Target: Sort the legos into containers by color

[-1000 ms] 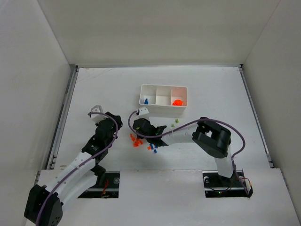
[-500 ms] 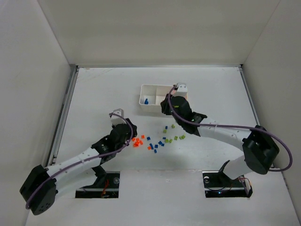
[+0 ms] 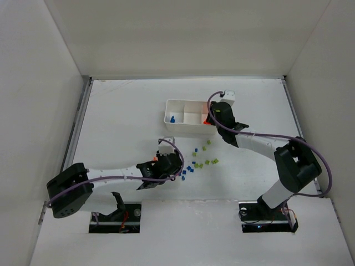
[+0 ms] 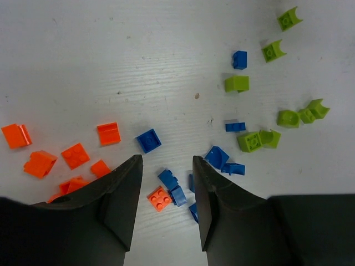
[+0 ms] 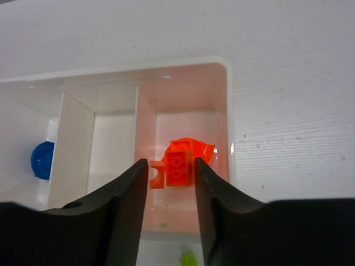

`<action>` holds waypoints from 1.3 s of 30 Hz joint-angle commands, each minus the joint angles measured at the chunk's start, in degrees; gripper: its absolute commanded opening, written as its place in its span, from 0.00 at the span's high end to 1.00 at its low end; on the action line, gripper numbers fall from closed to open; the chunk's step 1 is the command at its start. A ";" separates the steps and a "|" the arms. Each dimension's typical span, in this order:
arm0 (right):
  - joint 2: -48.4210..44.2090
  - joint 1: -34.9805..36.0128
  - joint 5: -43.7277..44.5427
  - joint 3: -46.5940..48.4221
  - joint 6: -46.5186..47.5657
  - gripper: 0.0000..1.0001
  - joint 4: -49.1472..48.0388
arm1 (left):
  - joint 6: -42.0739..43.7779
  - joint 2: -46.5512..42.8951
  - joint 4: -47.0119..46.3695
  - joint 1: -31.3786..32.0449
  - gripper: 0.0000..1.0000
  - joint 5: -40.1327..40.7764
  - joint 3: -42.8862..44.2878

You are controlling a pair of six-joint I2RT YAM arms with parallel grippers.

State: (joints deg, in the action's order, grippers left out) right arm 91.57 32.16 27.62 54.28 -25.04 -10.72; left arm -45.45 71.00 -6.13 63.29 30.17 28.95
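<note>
Sorting is judged barely begun. Orange legos (image 5: 183,158) are lodged in the right compartment of the tray (image 5: 228,116), one blue brick (image 5: 40,160) in the left. Most are seen scattered on the desk (image 4: 111,55). Left tool (image 4: 166,160) and right tool (image 5: 170,162) are held released.

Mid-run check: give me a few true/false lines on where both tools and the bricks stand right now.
1. The right tool hangs over the right compartment of the tray. True.
2. The orange bricks in the tray lie in its middle compartment. False: they lie in the right one; the middle one shows none.
3. A blue brick lies in the left compartment. True.
4. The left tool is shut on a green brick. False: it is open over loose orange bricks and loose blue bricks.
5. The table holds no loose bricks. False: those and green bricks lie scattered on it.
</note>
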 commanded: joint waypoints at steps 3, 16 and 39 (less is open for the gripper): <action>-1.21 0.05 1.04 2.15 1.66 0.47 -2.11 | -4.29 3.26 1.30 0.56 0.61 2.17 3.74; -13.60 5.32 1.12 -8.13 -0.01 0.46 -1.76 | -8.51 11.43 5.52 1.53 0.66 8.49 7.08; -20.30 12.87 -2.57 -22.55 -8.18 0.61 -1.14 | -2.99 7.94 1.84 -1.18 0.91 13.25 11.30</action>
State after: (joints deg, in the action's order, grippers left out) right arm 70.11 42.94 26.44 31.97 -30.81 -10.55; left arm -48.90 86.48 -2.96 65.12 40.95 37.15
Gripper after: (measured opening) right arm 0.429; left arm 0.153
